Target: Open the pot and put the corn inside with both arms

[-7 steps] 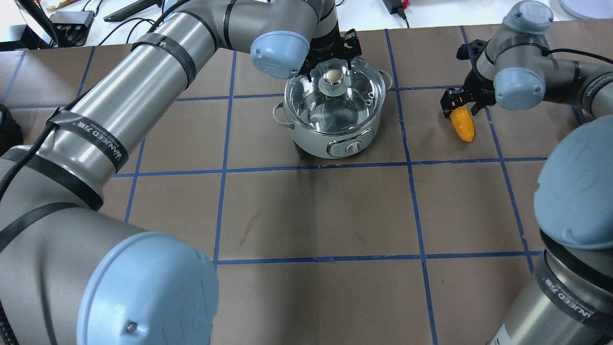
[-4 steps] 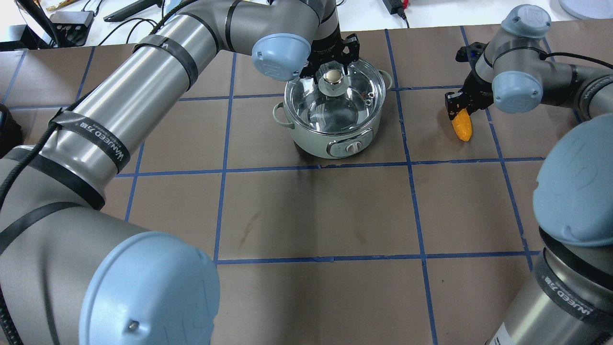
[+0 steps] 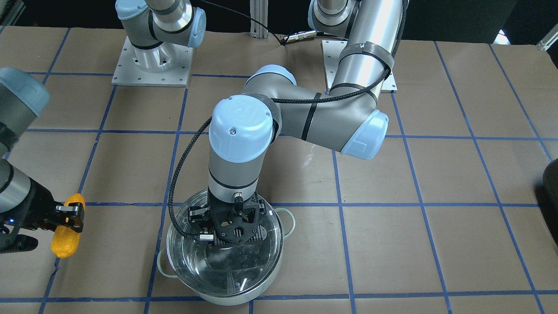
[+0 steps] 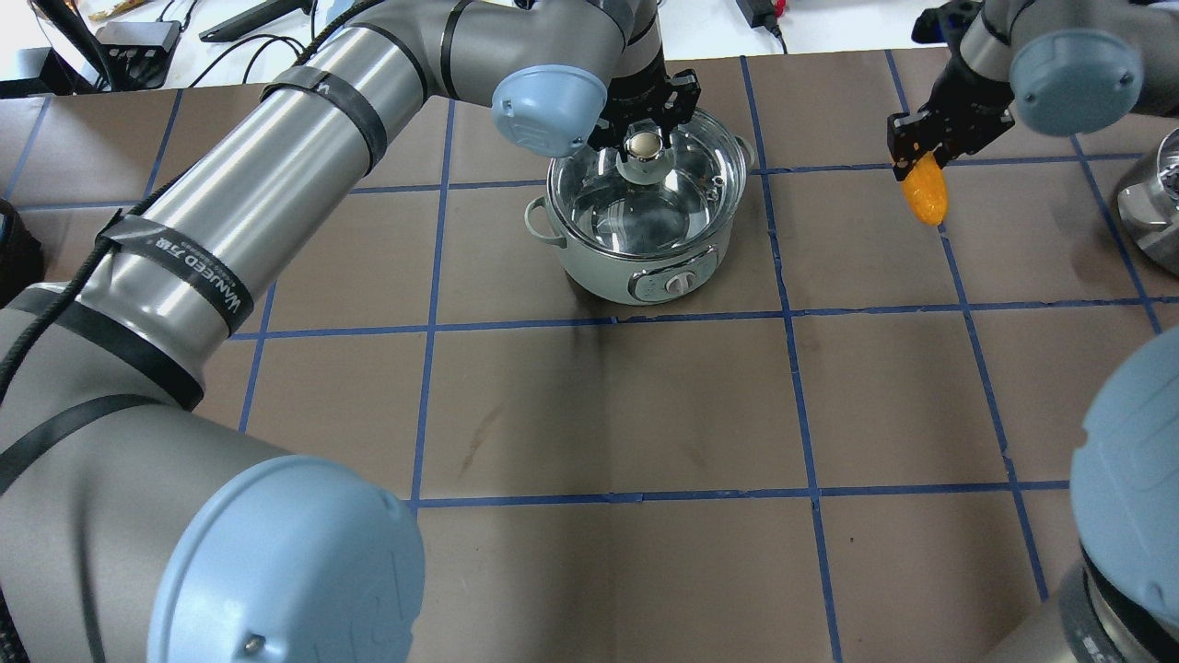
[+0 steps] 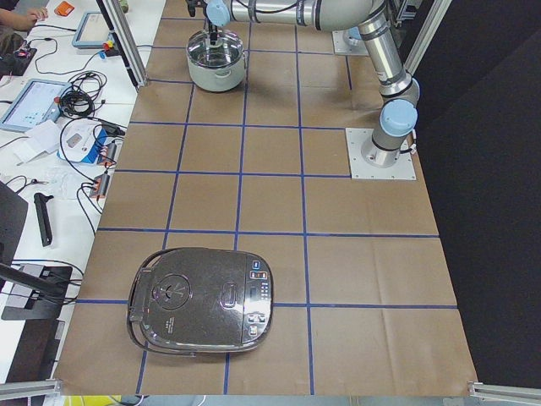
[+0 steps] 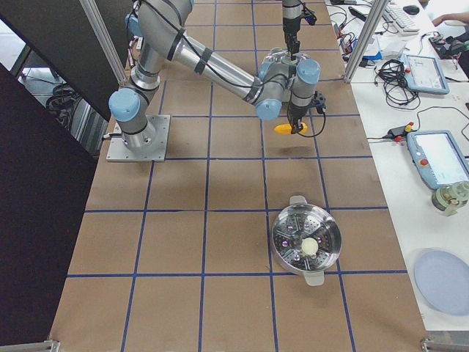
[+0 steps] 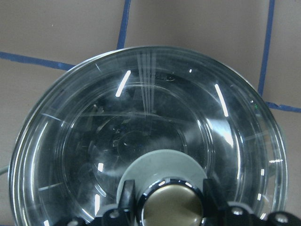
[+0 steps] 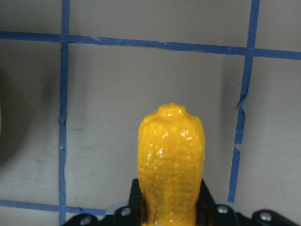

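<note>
Lid (image 4: pixel 645 198) was seated on the pot (image 4: pixel 608 276), knob (image 7: pixel 170 207) caught between the jaws of the left gripper (image 4: pixel 643 140). Corn (image 4: pixel 924 193) was pinched in the jaws of the right gripper (image 4: pixel 916 158), poking out ahead of them.

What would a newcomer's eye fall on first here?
The bright yellow corn stands out, held off the table in the right end effector, right of the pot in the overhead view. The left end effector grips the lid knob; the glass lid is still on.

left tool (image 4: pixel 645 136) vertical, clamped on knob (image 7: pixel 171 207) | right tool (image 4: pixel 921 159) aloft, clamped on corn (image 4: pixel 925 196)
</note>
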You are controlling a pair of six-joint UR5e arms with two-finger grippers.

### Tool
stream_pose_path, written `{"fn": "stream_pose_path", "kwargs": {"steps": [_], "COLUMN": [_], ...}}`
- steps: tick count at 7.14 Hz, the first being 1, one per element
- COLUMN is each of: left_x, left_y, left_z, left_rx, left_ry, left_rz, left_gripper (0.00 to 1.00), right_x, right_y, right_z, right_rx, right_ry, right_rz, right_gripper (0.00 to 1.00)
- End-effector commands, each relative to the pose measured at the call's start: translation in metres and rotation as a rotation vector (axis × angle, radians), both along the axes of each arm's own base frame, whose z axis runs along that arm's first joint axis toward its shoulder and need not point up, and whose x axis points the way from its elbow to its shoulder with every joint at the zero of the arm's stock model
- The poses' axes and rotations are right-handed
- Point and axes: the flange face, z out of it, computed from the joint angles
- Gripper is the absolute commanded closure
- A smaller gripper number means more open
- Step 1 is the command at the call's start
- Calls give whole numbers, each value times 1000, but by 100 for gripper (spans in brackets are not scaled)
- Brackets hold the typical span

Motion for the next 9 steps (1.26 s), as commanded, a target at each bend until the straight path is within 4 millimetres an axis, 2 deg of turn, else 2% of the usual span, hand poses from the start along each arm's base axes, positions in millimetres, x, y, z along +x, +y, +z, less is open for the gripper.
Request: {"fn": "stream_pose_path", "kwargs": {"steps": [1,2,3,4,5,6,7,8,9], "left_x": [24,85,160,218,267,304,341,357,361], "left_y": [15,12,-2,-16,-26,-27,-19,-10,-8], "left_z": [56,91,100,87,52,19,-12,-50,-77], "left_rx": [-1,15,40,59,104,130,145,125,65], "left_ry": [-22,-60,-83,-101,-107,-108,-103,-108,-120], "left_rz": [-49,-94,-107,-139,-150,-166,-125,-135,-137], "left_gripper": [66,66,66,67,75,77,78,77,77], "right_x": [75,137,204,251,296,330,335,335,329], "right_y": [1,8,17,10,3,4,-4,-10,-12], "right_z": [67,66,58,29,-2,-24,-45,-63,-74], "right_rx": [-2,-6,-15,-39,-74,-91,-94,-98,-95], "right_ry": [-15,-34,-27,-32,-60,-49,-49,-46,7], "right_rz": [-2,35,85,38,-2,25,30,30,33], "right_gripper": [94,94,94,94,94,94,94,94,93]}}
